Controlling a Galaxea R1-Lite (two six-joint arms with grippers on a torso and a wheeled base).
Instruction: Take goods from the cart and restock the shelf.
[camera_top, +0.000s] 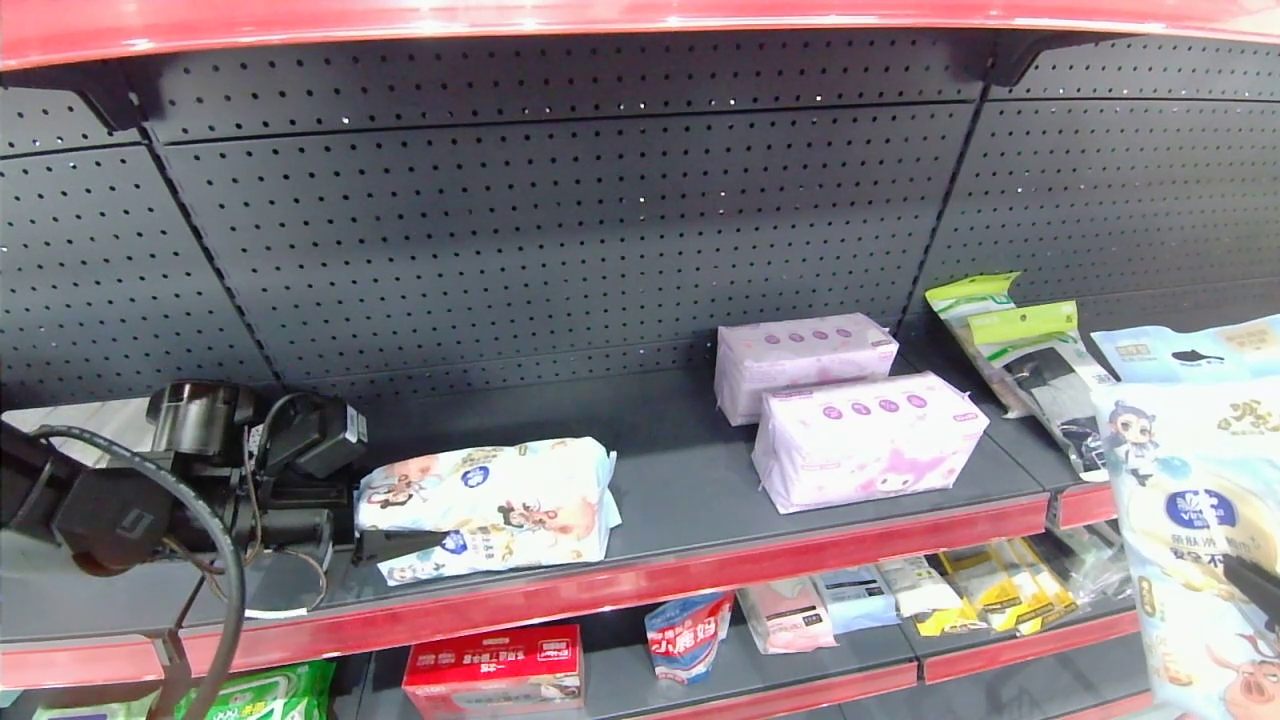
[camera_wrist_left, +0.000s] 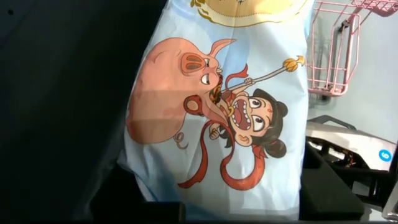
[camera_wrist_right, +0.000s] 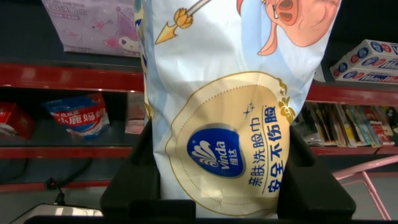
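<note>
Cartoon-printed pack (camera_wrist_left: 217, 124), pink cart (camera_wrist_left: 328, 88) behind

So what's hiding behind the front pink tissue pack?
Another pink tissue pack, then the black pegboard wall. The front pack covers the rear one's lower front corner, so that part can't be seen.

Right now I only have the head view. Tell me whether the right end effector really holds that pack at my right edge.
Observer: Yes. In the right wrist view the right end effector is closed on the hanging pack, gripping it from both sides.
Operator: Now check the left one.
Observer: In the left wrist view the left end effector is clamped on the shelf pack, with the pack pressed between its two sides.
Operator: Find the cart for me.
Observer: A pink wire cart shows past the shelf pack in the left wrist view.
</note>
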